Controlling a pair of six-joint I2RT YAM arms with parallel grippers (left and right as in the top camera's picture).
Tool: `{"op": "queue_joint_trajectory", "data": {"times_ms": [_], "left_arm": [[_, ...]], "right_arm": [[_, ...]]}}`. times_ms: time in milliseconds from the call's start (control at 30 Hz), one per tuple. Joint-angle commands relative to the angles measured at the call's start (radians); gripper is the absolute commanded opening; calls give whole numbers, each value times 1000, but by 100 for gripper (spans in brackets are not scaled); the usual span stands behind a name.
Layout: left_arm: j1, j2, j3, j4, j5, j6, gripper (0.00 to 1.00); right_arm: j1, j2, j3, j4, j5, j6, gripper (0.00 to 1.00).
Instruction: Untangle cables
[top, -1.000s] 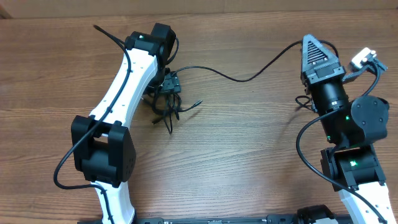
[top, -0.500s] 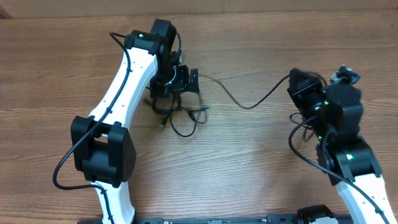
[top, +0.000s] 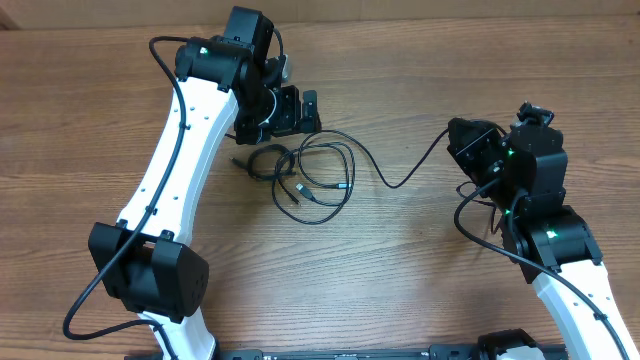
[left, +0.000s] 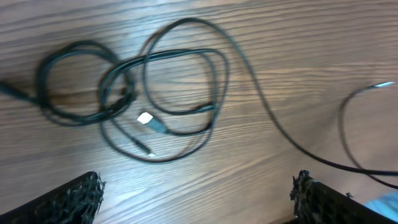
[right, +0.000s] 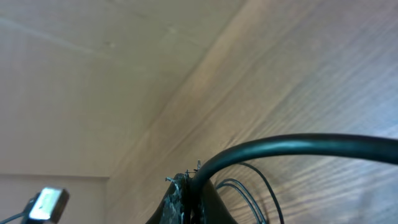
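Nearest us, the cables (top: 300, 187) lie on the table (top: 120, 60) as a loose tangle of overlapping loops, with a silver plug (left: 144, 118) at its middle. We judge the task partly done: the loops are spread out, but they cross each other in several places.

To the right of the tangle, the right claw (top: 458, 140) is clenched partway along the long cord (top: 392, 184), which sags along the table from the tangle to that claw.

Just beyond the tangle, the left claw (top: 297, 118) hangs spread wide and empty, touching nothing.

Next, we think, the left claw should come down and pin or pick a single loop while the right claw draws the long cord away from the tangle, slowly, so the crossings slide free and do not tighten.

A second ago the tangle was a tight clump under the left claw and the right claw stood farther out. Since then the clump has opened into wide loops.
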Motion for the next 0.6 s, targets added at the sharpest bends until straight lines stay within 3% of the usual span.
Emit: {"op": "queue_joint_trajectory", "data": {"times_ms": [0,233,567], "left_arm": [[-6,-10,6,-17,-117,-39,100],[-22,-8,-66,-21,-204,-103,100],[-22,-3,-217,80,-256,-207,96]], "right_arm": [[-3,-13,17,54,-54,-50,4],[-3,-71,17,303,-187,-50,4],[-3,-104,17,291,-228,-49,4]]}}
